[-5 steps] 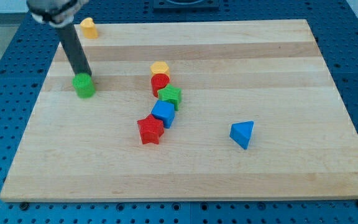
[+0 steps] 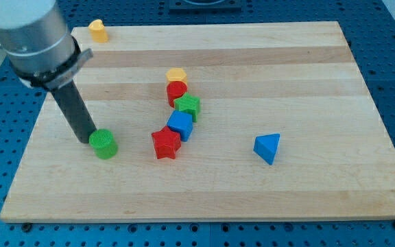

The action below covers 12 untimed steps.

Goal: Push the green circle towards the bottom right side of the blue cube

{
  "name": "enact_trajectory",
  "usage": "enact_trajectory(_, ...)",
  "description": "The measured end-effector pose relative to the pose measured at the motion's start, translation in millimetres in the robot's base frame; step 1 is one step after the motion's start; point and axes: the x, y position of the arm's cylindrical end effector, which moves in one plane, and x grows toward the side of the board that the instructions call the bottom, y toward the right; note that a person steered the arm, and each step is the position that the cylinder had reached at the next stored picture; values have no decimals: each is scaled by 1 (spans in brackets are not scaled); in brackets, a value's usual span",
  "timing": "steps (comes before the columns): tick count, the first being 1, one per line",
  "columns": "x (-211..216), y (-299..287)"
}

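Camera view: your tabletop (image 2: 307,62) carries eight blocks. No gripper on this rig, so nothing opens or grasps; the rod only pushes. My tip (image 2: 86,139) sits touching the green circle (image 2: 104,144) on its left, toward the view's left edge.

Blue cube (image 2: 180,125) lies in the central cluster, to the view's right of the circle. Red star (image 2: 166,143) sits touching the cube's lower left, directly between circle and goal. Blue pyramid (image 2: 267,147) stands apart at the view's right. Green star (image 2: 188,106), red cylinder (image 2: 176,91) and yellow hexagon (image 2: 177,75) stack upward from the cube. Small yellow block (image 2: 98,30) sits at the top left corner.

Risk: a straight rightward push likely drives the circle into the red star, which could shove the cube. An off-centre contact could let the round circle slip past the tip.
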Motion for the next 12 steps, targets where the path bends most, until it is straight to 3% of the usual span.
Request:
enact_trajectory(2, -43, -9)
enact_trajectory(4, 28, 48)
enact_trajectory(5, 36, 47)
enact_trajectory(7, 36, -46)
enact_trajectory(8, 66, -16)
enact_trajectory(10, 61, 118)
enact_trajectory(12, 75, 48)
